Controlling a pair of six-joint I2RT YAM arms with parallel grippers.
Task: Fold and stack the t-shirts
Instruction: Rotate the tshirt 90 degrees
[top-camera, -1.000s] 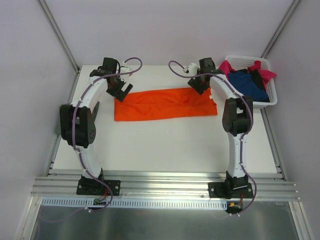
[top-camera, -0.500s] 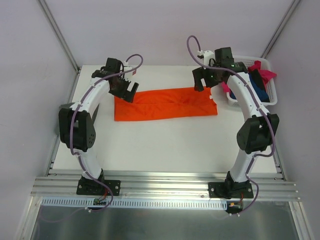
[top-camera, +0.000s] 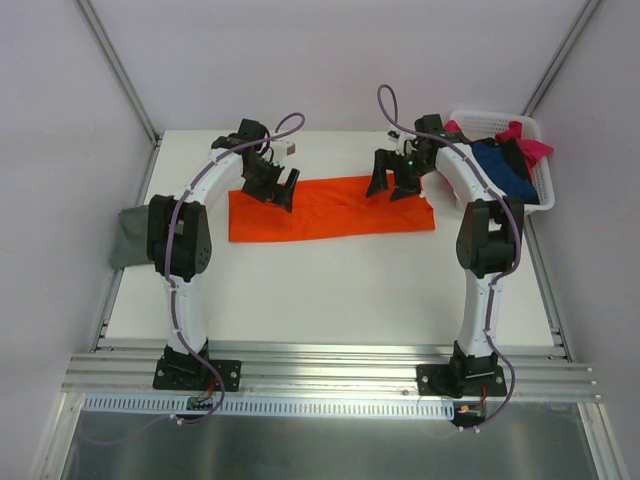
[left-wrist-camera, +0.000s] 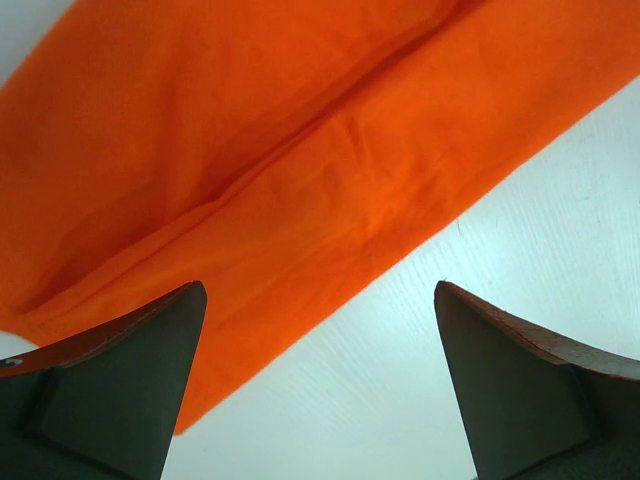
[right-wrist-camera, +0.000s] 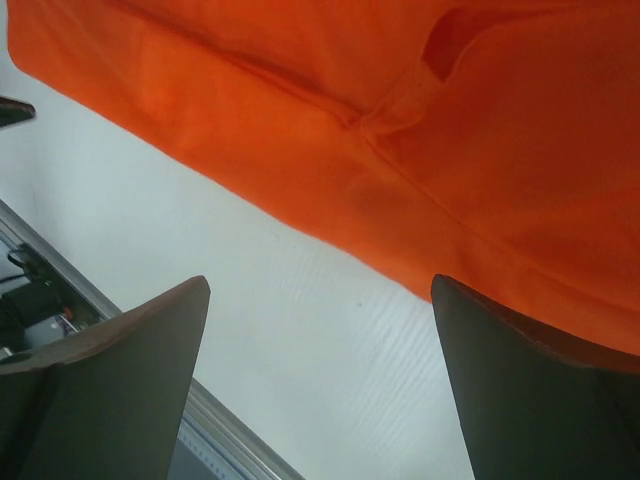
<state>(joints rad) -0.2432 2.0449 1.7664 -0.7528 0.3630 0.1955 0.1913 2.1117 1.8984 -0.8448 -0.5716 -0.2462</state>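
Top external — orange t-shirt, soft, seemingly folded strip

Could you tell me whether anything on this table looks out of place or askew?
Yes: a grey-green t-shirt lies folded at the table's left edge, seemingly hanging over it, away from the flat orange t-shirt. In the basket, the magenta t-shirt spills over the rim.
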